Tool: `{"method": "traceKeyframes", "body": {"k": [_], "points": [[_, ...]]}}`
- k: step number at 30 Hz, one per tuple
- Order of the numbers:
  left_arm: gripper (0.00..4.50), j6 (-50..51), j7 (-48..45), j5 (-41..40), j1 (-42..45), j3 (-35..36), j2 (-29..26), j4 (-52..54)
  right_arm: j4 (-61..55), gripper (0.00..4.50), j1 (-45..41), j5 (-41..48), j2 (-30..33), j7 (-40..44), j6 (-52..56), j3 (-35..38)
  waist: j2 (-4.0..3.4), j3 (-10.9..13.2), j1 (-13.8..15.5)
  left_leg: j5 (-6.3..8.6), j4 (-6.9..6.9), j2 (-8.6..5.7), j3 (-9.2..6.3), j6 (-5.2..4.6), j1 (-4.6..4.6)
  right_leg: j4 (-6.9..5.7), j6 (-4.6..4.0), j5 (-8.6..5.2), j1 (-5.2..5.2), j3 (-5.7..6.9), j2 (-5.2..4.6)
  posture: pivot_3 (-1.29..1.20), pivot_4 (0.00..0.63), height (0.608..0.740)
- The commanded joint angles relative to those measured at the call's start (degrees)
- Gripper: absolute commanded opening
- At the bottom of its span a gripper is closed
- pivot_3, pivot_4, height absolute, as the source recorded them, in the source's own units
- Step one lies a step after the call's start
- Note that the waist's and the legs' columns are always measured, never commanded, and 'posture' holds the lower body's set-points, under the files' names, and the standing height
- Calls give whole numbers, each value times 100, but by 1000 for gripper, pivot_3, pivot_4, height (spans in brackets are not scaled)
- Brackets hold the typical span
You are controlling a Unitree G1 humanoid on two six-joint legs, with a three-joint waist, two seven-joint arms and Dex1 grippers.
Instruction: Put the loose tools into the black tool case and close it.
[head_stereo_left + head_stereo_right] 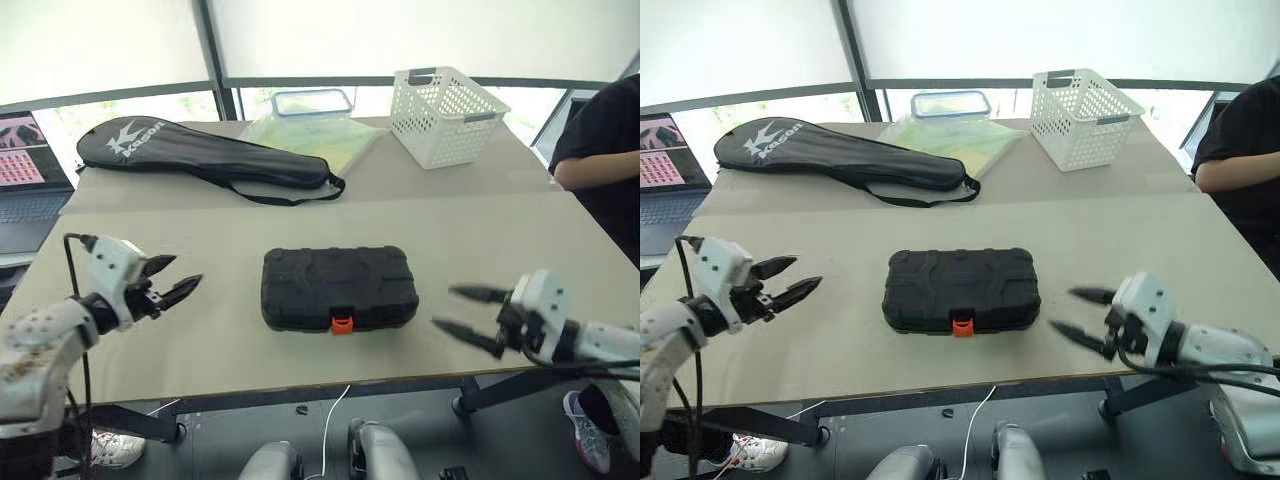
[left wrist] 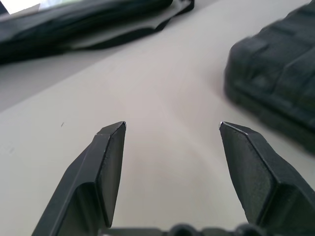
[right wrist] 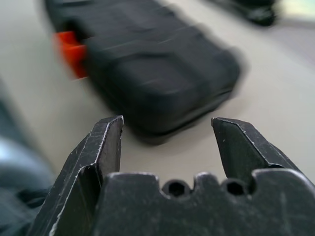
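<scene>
The two head views look forward and down from above the near edge of the wide beige desk [image 1: 480, 260], side by side — both take in the closed, rounded black plastic tool case [image 1: 338, 287], the long black racket bag [image 1: 840, 155] and the white plastic slatted basket [image 1: 1085, 115] at the far side. The left wrist view sits low over the desk, looking along the open left tool [image 2: 172, 127] toward the case's corner and the bag. The right wrist view, equally low, faces across the open right tool [image 3: 167, 120] at the case's front — its small orange latch [image 3: 70, 51] appears there and in both head views.
</scene>
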State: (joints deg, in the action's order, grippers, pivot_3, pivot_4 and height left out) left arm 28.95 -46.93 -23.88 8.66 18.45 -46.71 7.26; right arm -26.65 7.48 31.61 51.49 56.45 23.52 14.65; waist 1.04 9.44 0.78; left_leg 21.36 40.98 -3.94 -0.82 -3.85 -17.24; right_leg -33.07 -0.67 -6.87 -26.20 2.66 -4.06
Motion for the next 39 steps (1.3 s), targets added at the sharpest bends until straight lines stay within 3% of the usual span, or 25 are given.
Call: {"method": "traceKeyframes", "body": {"k": [1,4,9,11,16,21,25,31,35,37,39], "points": [[3350,-812,-556,732,1243,-1052,-87,-1262,-185,2679,-251,73,299,440,165,-375,7,-1,30,-3,4,-11,1,-4,-2,2,2,2,-1,10,-4,0,150,740],[2655,-1752,-1023,1379,2481,-1920,302,-2617,9,1701,-685,-344,312,577,36,-1060,21,-4,52,-26,15,-18,7,36,-1,-1,4,4,3,9,-15,0,150,740],[806,-3097,-1289,2138,3735,-2682,904,-4366,493,7,-1290,-967,214,680,-188,-1805,25,-7,-8,-28,24,-20,7,46,-19,-3,-25,28,-18,11,-32,0,150,740],[73,-3693,-1242,2554,4332,-3095,1402,-5164,866,0,-1652,-1260,49,749,-360,-2167,29,-8,-22,-27,20,-21,7,45,-42,1,-23,29,-32,22,-32,0,150,740],[28,-4832,-1449,3165,4910,-3614,1839,-6131,1446,0,-2258,-1767,-280,670,-484,-2620,29,-7,-22,-27,66,-28,-5,44,-113,3,-22,31,-63,61,-38,0,150,740],[28,-5237,-2873,2674,4609,-3555,1647,-5675,2116,0,-2777,-2334,-645,110,-681,-2627,29,-7,-77,-26,79,-19,-6,46,-118,-1,-27,35,-83,31,-49,0,150,740],[28,-4670,-3539,2202,4163,-3383,1403,-4750,2398,0,-2954,-2403,-766,-40,-825,-2433,29,-7,-78,-26,86,-15,-2,45,-114,-7,-32,39,-83,0,-45,0,150,740],[28,-3678,-3357,1877,3888,-3009,1199,-3679,2137,0,-2726,-2196,-600,135,-766,-2172,29,-7,-26,-26,86,-16,-5,42,-131,-14,-29,41,-98,2,-31,0,150,740],[28,-1572,-3259,930,4427,-2634,1515,-2883,1489,0,-2403,-1478,-381,413,-218,-1582,27,-6,5,-25,94,-21,-19,38,-159,-14,-22,46,-104,29,-27,0,150,740],[28,-1045,-3397,781,4433,-2827,1628,-2409,1223,0,-2248,-1229,-323,391,66,-1361,26,-7,-4,-24,128,-22,-37,36,-183,-14,-15,52,-107,53,-22,0,150,740],[28,-1424,-3438,1178,4225,-3307,1758,-2207,1022,0,-2014,-1204,-267,368,158,-1313,15,-13,-9,-23,128,-25,-36,35,-178,-11,-9,55,-102,61,-28,0,150,740]]}}
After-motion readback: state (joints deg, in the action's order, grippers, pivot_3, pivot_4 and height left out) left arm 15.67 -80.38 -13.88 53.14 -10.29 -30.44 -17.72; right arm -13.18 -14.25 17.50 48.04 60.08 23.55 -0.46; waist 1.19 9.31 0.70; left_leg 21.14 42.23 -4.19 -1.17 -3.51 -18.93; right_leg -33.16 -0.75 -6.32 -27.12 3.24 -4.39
